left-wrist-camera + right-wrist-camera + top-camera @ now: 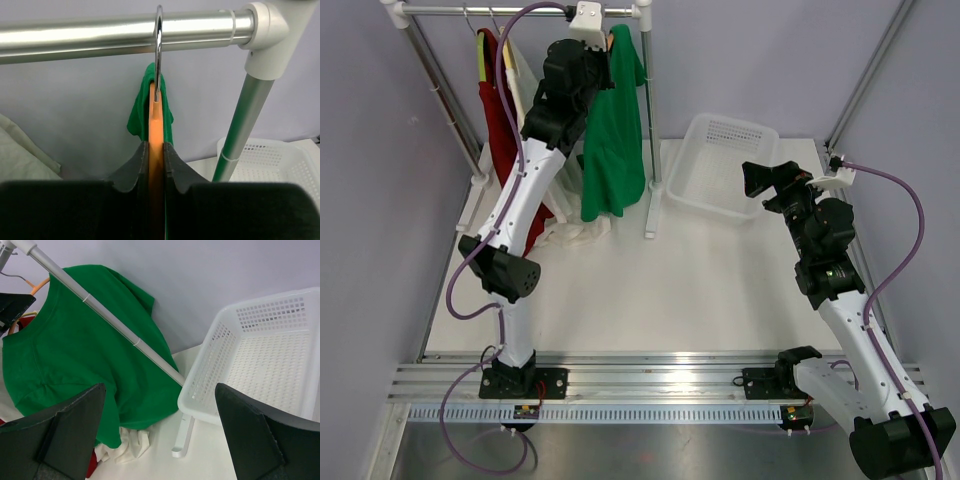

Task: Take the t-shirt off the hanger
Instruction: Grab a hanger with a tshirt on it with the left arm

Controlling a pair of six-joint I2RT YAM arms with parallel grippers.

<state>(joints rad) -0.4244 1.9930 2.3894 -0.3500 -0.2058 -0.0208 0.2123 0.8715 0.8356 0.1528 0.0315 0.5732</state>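
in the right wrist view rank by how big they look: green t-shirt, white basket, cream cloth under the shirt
1. green t-shirt
2. white basket, a close second, cut off by the frame edge
3. cream cloth, only a small bit showing

Rack upright (649, 130) stands just right of the green t-shirt (615, 140), between it and the white basket (720, 165); approach from that side is obstructed. A red garment (502, 140) and a pale garment (527, 85) crowd the rail (75, 37) on the left. The left gripper (156, 150), clamped on the orange hanger (155, 120), fills the gap under the rail. Tabletop (660, 290) in front lies open.
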